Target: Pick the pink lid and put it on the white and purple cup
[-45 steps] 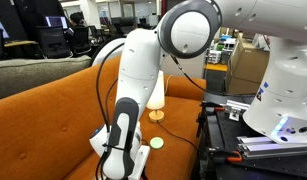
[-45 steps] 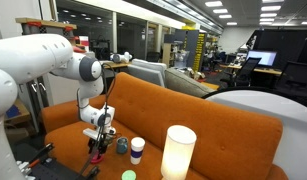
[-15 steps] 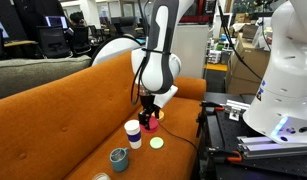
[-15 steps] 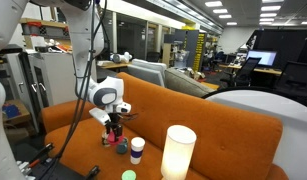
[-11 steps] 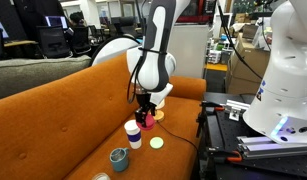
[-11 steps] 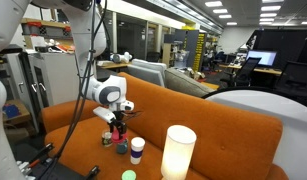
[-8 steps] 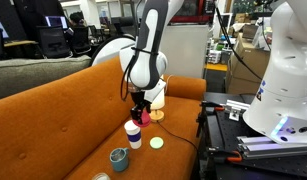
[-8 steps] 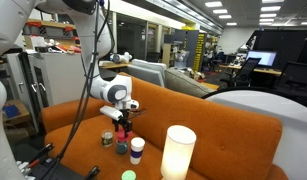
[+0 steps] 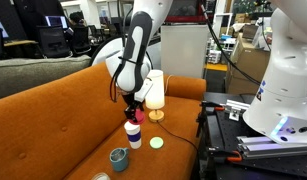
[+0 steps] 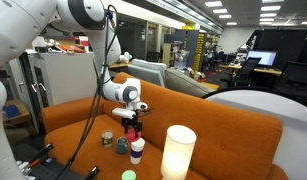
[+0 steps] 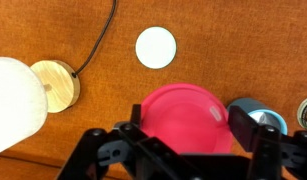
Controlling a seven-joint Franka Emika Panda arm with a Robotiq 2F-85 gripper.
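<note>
My gripper (image 9: 133,110) hangs straight down over the white and purple cup (image 9: 132,135), which stands upright on the seat of the orange sofa (image 9: 53,125). My jaws are clenched on the pink lid (image 11: 185,120), one finger (image 11: 101,150) on either side of its rim. In the wrist view the lid fills the space between them and hides the cup below. In both exterior views the lid (image 9: 134,116) sits level just above the cup's mouth. I cannot tell whether it touches the rim.

Just beside the cup stands the squat grey-teal cup (image 9: 119,158), which peeks out past the lid's edge in the wrist view (image 11: 255,116). A pale round disc (image 9: 156,143) lies flat on the seat near the cup, on the side away from the grey-teal cup. Beyond the cup from the grey-teal cup's side stands the table lamp with its white shade (image 9: 154,90) and round wooden base (image 11: 53,85). A thin dark cable (image 11: 101,45) runs away from the base across the cushion.
</note>
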